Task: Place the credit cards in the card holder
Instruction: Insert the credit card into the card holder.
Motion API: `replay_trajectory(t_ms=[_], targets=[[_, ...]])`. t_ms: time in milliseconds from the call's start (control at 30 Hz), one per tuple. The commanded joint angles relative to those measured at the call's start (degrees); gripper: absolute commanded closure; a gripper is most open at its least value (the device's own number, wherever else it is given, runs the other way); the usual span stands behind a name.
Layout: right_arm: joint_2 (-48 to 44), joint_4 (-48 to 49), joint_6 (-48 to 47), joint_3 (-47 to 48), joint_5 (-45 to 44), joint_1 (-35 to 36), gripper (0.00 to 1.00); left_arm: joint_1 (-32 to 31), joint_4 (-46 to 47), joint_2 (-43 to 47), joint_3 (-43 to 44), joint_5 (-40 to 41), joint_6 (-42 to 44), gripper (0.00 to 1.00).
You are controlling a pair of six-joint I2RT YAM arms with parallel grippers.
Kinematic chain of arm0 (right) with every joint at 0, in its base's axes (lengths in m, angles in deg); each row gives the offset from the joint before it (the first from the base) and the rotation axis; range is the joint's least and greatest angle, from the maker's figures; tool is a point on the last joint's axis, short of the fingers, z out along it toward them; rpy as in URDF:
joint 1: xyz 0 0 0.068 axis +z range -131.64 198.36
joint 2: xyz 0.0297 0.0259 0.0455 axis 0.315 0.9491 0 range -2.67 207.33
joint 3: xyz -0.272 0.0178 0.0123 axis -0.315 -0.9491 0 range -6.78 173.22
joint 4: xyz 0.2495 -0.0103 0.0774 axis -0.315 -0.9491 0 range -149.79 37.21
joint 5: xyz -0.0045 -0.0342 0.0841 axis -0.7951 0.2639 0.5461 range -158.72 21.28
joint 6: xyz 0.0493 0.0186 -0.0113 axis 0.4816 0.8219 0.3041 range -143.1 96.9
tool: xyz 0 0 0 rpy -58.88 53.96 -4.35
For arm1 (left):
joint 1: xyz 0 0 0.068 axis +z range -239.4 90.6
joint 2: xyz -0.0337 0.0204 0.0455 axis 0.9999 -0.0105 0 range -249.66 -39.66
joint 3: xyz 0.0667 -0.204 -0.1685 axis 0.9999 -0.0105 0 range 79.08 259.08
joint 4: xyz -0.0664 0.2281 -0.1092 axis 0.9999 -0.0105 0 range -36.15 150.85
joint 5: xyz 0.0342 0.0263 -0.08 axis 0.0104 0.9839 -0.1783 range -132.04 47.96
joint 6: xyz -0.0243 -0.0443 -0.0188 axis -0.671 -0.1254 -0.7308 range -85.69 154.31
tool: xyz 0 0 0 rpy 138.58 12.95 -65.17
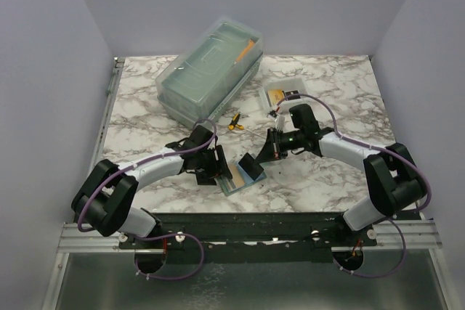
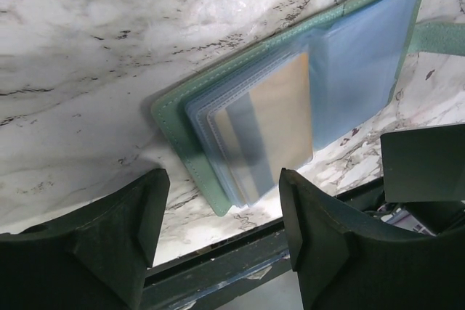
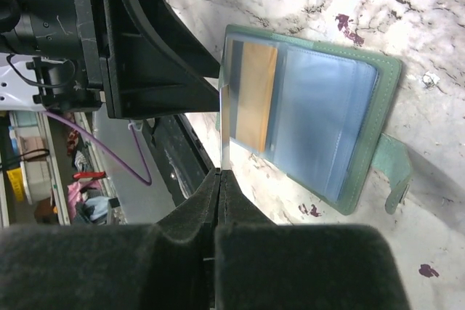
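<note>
The grey-green card holder (image 1: 237, 181) lies open near the table's front edge. A gold-yellow card (image 2: 280, 117) sits in one of its clear pockets and also shows in the right wrist view (image 3: 258, 96). My right gripper (image 3: 220, 173) is shut on a black card (image 1: 251, 167), seen edge-on (image 3: 224, 125) and held tilted just above the holder (image 3: 320, 117). The same card shows in the left wrist view (image 2: 423, 162). My left gripper (image 2: 221, 208) is open and empty, hovering at the holder's (image 2: 174, 125) left edge.
A small white tray (image 1: 285, 86) with more cards stands at the back right. A large translucent lidded box (image 1: 209, 70) is at the back. A yellow-handled tool (image 1: 235, 123) lies between them. The table's dark front rail (image 2: 240, 259) runs just under my left fingers.
</note>
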Motion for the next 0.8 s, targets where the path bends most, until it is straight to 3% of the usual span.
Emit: replay_trajectory(t_ms=[0,167,433,767], targets=[[1.95,4.0,-0.86,-1.05,2.64,-0.22,1.0,-0.31,-0.91,-1.93,-0.88,7.87,-1.15,0.31],[4.35,4.04,-1.91,-1.03,2.78,-0.25,1.0,-0.4,-1.3,-3.48,-1.39,10.99,-1.07,0.4],[8.69,3.69,-3.92,-0.17,3.5,-0.11,1.0,-0.75,-1.22,-2.79,-2.1,17.04,-0.77,0.45],[10.11,3.45,-4.06,0.79,3.39,0.38,1.0,-0.92,-0.47,-3.65,-2.44,18.55,0.36,0.51]])
